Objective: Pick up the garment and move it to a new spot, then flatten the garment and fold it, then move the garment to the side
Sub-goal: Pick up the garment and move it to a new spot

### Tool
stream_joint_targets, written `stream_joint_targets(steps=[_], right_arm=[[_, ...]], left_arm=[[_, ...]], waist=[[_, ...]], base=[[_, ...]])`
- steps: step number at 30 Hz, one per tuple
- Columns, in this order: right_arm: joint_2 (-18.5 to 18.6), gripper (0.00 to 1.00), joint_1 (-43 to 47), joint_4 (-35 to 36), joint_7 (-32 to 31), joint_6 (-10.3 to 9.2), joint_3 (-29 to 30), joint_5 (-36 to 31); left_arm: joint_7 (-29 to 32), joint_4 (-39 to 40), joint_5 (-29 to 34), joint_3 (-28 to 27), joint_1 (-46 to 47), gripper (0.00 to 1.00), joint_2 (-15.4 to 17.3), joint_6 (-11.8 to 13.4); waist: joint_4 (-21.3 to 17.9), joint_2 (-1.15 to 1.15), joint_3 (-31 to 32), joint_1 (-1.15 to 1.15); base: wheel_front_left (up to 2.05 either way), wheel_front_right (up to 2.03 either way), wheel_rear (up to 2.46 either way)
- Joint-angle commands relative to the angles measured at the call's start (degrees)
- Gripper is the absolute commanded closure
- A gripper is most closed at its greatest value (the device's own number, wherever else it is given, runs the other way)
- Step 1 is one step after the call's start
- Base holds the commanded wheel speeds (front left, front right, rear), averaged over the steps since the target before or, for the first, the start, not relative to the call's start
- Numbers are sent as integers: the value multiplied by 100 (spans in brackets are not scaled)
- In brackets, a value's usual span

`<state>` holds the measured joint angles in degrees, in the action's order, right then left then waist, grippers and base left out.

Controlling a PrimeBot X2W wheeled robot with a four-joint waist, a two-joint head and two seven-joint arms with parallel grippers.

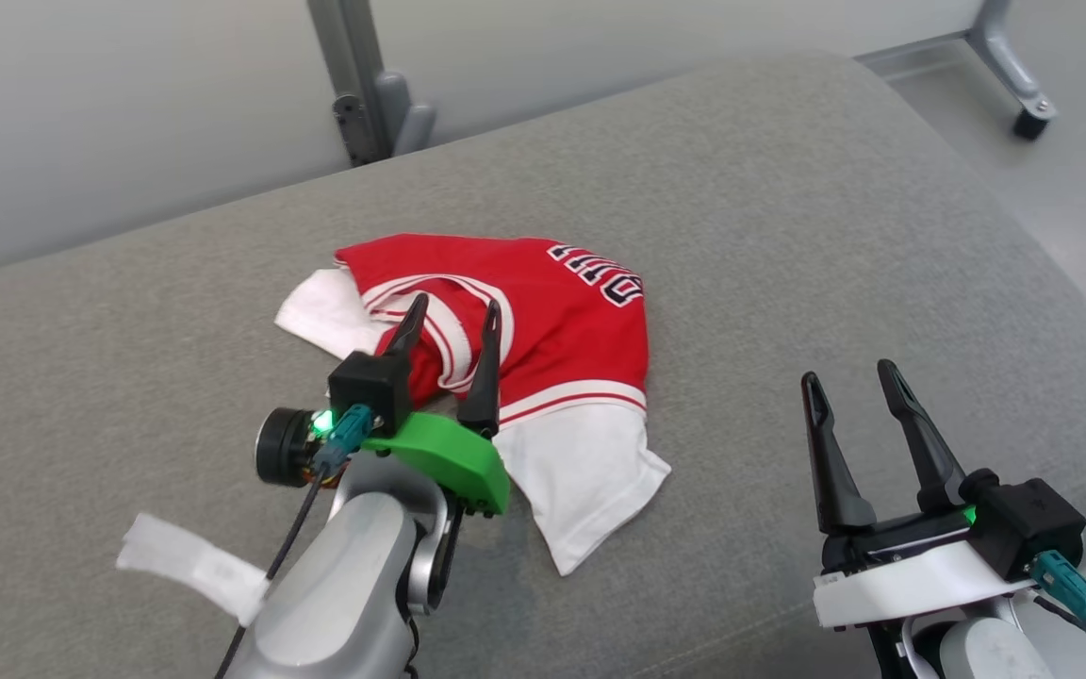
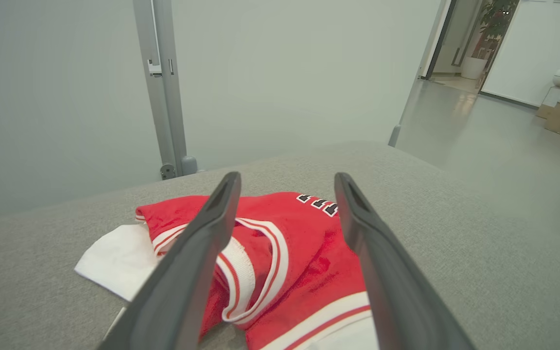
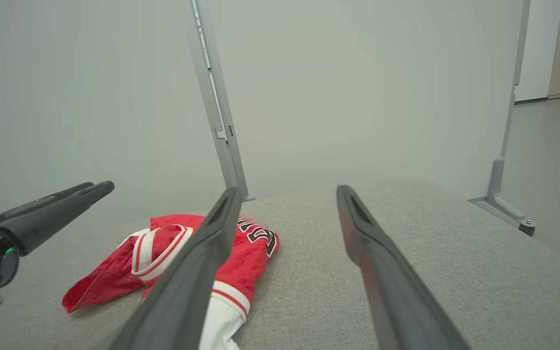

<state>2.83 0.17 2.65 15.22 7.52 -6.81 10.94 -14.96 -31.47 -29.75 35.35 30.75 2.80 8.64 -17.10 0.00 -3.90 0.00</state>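
Head view: the garment (image 1: 571, 321) is seen crumpled; the left gripper (image 1: 456, 304) is spread open, empty, above it; the right gripper (image 1: 847, 372) is spread open well right of it.

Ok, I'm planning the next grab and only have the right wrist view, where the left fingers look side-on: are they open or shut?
Observer: Open. From the head view the left gripper has its fingers spread over the jersey at its striped collar, pinching no cloth.
Operator: What's hidden behind my own finger?
Observer: A wide white part of the jersey, spread toward the robot on the grey cushion.
Operator: Is the right gripper touching it?
Observer: No, the right gripper is open, clear of the cloth, off to its right.
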Motion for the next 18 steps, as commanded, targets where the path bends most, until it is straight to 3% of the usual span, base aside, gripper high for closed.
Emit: stream_joint_targets(steps=[1, 11, 18], right_arm=[[10, 0, 9, 61, 4, -6, 21, 63], [8, 0, 161, 166, 3, -6, 102, -62], [11, 0, 533, 10, 3, -6, 341, -416]], left_arm=[[-18, 221, 168, -302, -388, 0, 67, 49], [-17, 1351, 1025, -1284, -1697, 0, 246, 145], [-17, 2205, 1458, -1991, -2853, 0, 244, -171]], waist=[[785, 0, 397, 0], [1434, 0, 659, 0], [1624, 0, 910, 0]], base=[[0, 0, 0], [0, 0, 0], [0, 0, 0]])
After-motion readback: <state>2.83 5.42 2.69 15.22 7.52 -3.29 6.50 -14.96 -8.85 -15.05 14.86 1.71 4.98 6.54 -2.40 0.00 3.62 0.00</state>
